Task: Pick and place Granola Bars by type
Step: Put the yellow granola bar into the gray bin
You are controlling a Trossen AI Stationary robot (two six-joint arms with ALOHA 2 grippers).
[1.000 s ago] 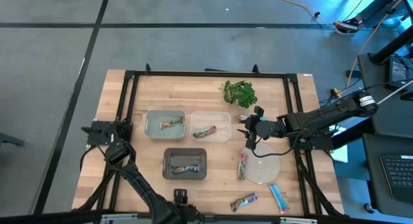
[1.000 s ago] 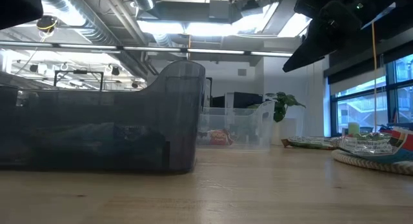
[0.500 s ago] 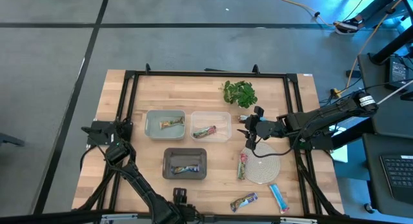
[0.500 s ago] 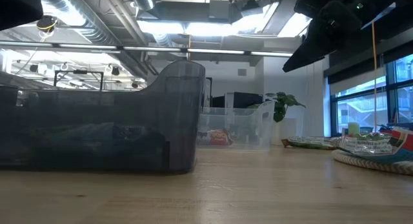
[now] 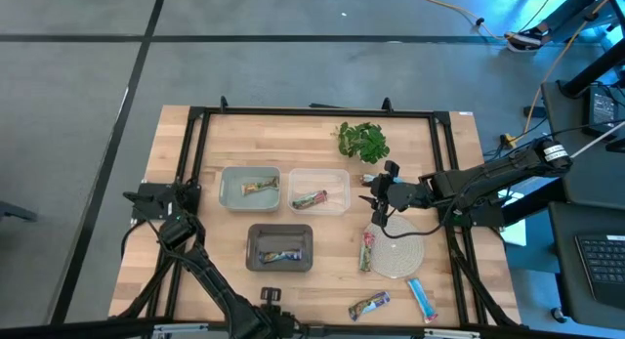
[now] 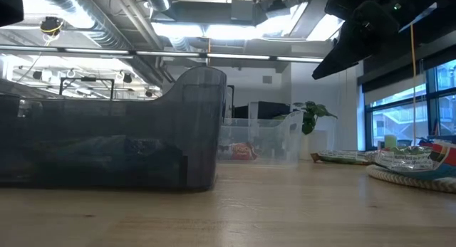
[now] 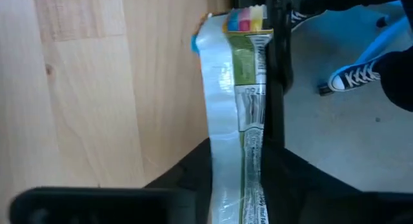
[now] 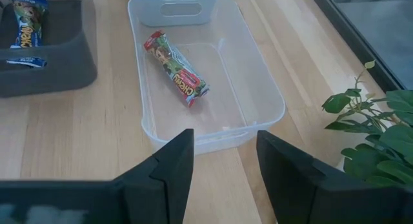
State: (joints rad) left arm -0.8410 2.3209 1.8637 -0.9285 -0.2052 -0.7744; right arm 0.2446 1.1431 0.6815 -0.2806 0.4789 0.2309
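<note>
Nothing moved, right claw (image 5: 375, 204) open beside clear bin (image 5: 341, 175)

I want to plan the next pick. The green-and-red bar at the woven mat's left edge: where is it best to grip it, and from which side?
Probably at its middle, across the narrow width, coming straight down. The green-and-red bar lies flat, its length running toward the table's near edge, so the open right pincer should close on its two long sides.
</note>
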